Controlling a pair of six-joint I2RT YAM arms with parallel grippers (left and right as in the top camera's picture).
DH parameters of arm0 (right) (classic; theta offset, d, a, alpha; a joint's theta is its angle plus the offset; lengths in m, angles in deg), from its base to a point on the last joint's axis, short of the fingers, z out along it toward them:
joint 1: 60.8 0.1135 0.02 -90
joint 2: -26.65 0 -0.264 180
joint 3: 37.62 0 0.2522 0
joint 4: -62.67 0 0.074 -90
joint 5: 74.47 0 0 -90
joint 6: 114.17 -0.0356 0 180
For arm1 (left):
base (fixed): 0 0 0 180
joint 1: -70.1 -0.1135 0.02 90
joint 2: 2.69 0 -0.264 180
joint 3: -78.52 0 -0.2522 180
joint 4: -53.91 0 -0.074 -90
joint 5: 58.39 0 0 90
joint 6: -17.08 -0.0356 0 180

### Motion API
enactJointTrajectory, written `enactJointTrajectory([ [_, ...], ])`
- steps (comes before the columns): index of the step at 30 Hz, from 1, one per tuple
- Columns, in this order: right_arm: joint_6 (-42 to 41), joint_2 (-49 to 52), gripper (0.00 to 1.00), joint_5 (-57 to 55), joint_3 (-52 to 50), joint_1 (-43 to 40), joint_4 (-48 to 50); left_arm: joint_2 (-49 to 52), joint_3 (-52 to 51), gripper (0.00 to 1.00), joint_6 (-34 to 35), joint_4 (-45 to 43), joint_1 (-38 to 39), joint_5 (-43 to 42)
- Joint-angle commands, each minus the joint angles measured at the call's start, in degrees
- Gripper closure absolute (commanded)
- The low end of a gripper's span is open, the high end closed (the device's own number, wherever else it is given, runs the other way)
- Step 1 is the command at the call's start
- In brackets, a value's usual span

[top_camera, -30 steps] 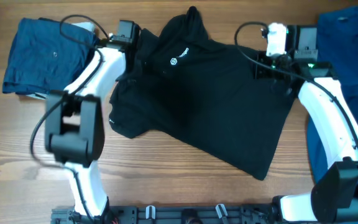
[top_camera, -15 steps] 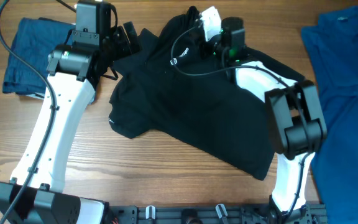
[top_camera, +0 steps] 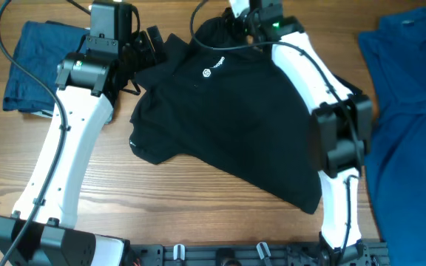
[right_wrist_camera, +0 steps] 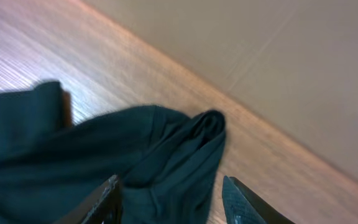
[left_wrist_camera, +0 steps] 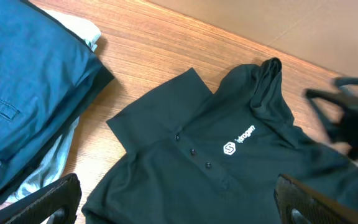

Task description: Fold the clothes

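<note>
The black T-shirt [top_camera: 235, 118] lies spread across the middle of the table, its white logo [top_camera: 211, 71] facing up. Its top edge is bunched into a peak [right_wrist_camera: 197, 134] at the back. My left gripper [top_camera: 145, 53] hangs wide open above the shirt's left shoulder; in the left wrist view the left gripper [left_wrist_camera: 179, 208] frames the buttoned placket [left_wrist_camera: 194, 152] and the logo [left_wrist_camera: 238, 144]. My right gripper [top_camera: 237, 21] is at the bunched peak. In the right wrist view the right gripper [right_wrist_camera: 173, 205] stands open over the folds, and wood shows beside its right finger.
Folded navy garments [top_camera: 39, 63] with a pale blue one [left_wrist_camera: 48, 168] beneath lie at the far left. A bright blue shirt [top_camera: 409, 111] covers the right side. A tan back wall [right_wrist_camera: 278, 74] rises just behind the shirt's peak.
The left gripper opened wide and its arm lifted well up. The right arm swung left across the shirt to the bunched top edge, its jaws spreading.
</note>
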Motion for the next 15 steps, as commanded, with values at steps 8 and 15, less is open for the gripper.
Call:
enactJointTrajectory([
  [8, 1.1, 10.3, 0.48, -0.7, 0.1, -1.6, 2.6, 0.1, -0.2, 0.0, 0.1, -0.1, -0.3, -0.3],
  [15, 1.1, 11.0, 0.6, -0.7, 0.0, -2.4, -0.9, 0.1, -0.2, 0.0, 0.1, -0.1, -0.3, -0.3],
])
